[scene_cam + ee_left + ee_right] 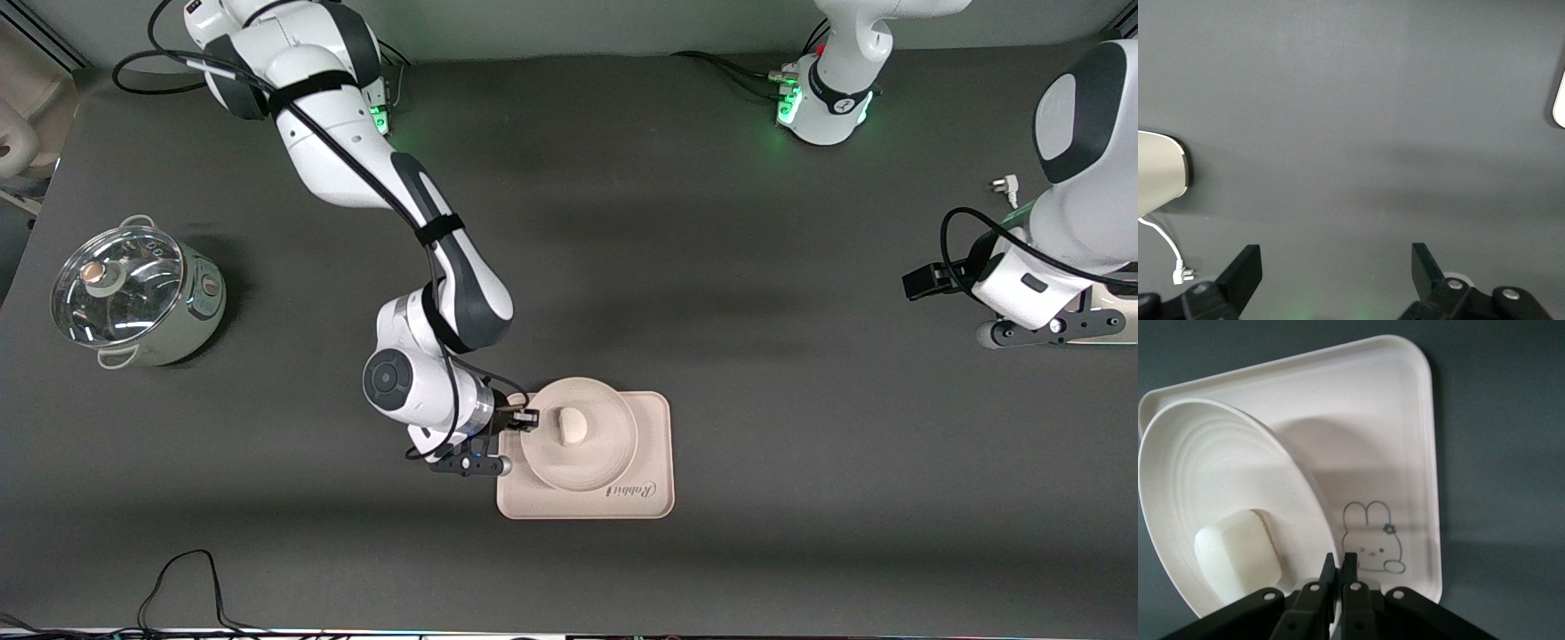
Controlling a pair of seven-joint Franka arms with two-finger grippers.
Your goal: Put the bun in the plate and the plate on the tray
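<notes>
The round cream plate [587,467] lies over the rectangular tray [656,444], which has a "Rabbit" script and a rabbit drawing. The small off-white bun [572,426] sits in the plate. My right gripper [524,418] is shut on the plate's rim at the side toward the right arm's end. In the right wrist view the gripper [1339,560] pinches the rim, the plate [1218,467] tilts above the tray [1378,420], and the bun [1238,553] rests in it. My left gripper [987,336] waits at the left arm's end, open and empty over bare table [1336,257].
A pot with a glass lid [133,298] stands at the right arm's end of the table. A white plug [1003,187] lies near the left arm. Black cables [187,578] run along the table's edge nearest the front camera.
</notes>
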